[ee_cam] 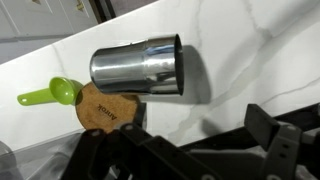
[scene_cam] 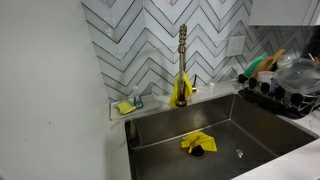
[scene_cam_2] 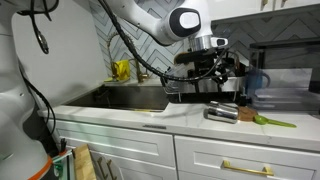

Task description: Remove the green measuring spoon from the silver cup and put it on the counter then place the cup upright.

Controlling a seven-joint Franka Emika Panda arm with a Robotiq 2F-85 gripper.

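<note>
Currently we see the gripper [scene_cam_2: 210, 72] hanging above the counter [scene_cam_2: 120, 112] with its jaws spread wide, nothing between them, touching nothing. In the wrist view the gripper [ee_cam: 190, 155] comes in dark along the bottom edge, its fingers [ee_cam: 272, 138] apart and clear of every item.

We tag the silver cup [ee_cam: 140, 65] as lying on its side on the counter [ee_cam: 240, 50], open mouth to the right, not upright. In an exterior view the silver cup [scene_cam_2: 222, 113] sits just below the gripper, and a gap shows between them.

We tag the green measuring spoon [ee_cam: 50, 95] as out of the cup, flat on the counter, with its bowl end nearer the cup and its handle pointing away. In an exterior view the green measuring spoon [scene_cam_2: 275, 122] lies just beside the cup.

A round cork coaster [ee_cam: 105, 108] lies by the cup's closed end and close to the spoon bowl; we cannot tell whether it touches either.

Elsewhere we see a steel sink [scene_cam: 250, 130] with a yellow glove [scene_cam: 197, 143] in the basin and a gold faucet [scene_cam: 182, 60] behind it.
</note>
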